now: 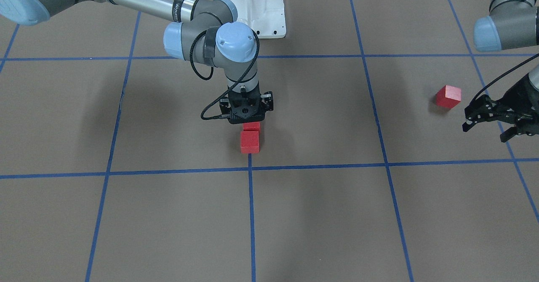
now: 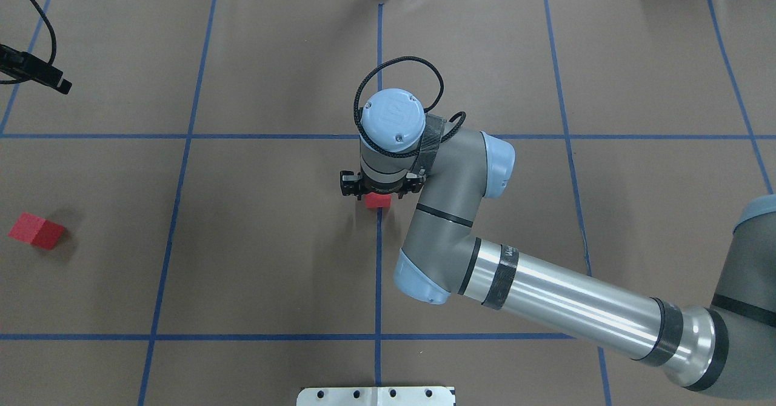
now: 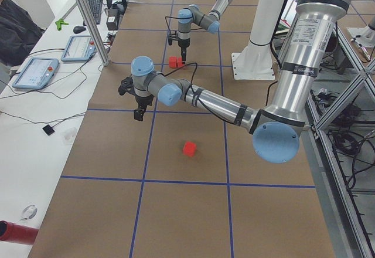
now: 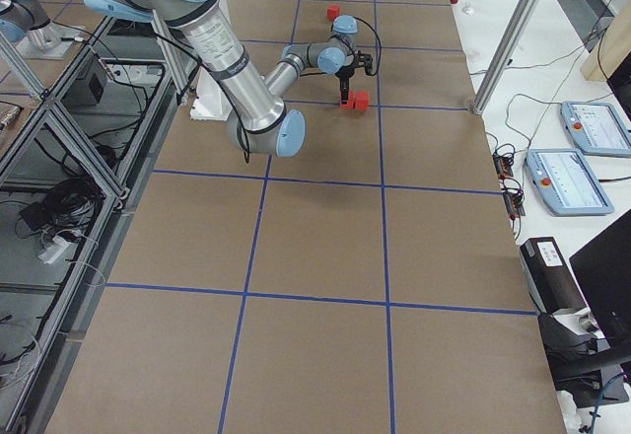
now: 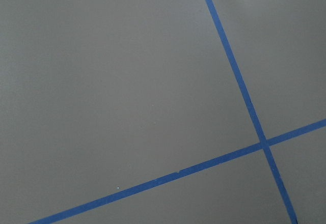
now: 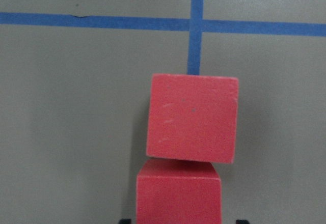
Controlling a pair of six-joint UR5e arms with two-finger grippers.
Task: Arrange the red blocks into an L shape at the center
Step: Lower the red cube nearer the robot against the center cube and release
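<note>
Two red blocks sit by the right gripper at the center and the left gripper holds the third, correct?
No. The left gripper holds nothing: the third red block lies on the table apart from its open jaws, as the exterior front-facing view shows. The rest stands.

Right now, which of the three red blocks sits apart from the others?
The lone block near the left hand, off on the robot's left side. The other two sit one behind the other by the center crossing, under the right hand.
</note>
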